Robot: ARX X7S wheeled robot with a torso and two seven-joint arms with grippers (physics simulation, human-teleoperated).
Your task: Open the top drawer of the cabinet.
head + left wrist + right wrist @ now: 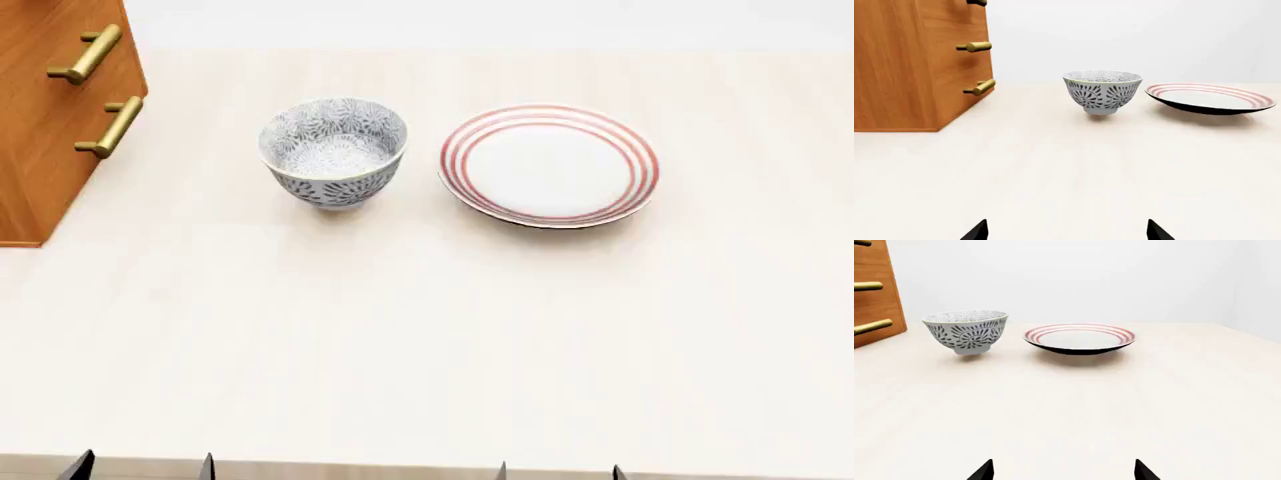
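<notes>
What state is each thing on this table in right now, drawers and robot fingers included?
Orange-brown wooden cabinet: upright, the drawer fronts in view flush and shut.
Top drawer's brass bar handle: untouched, mostly cut off by the frame.
Grey patterned ceramic bowl: upright, empty.
White round plate with red rings: flat, empty.
Left gripper: fingers apart, holding nothing.
Right gripper: fingers apart, holding nothing.
</notes>
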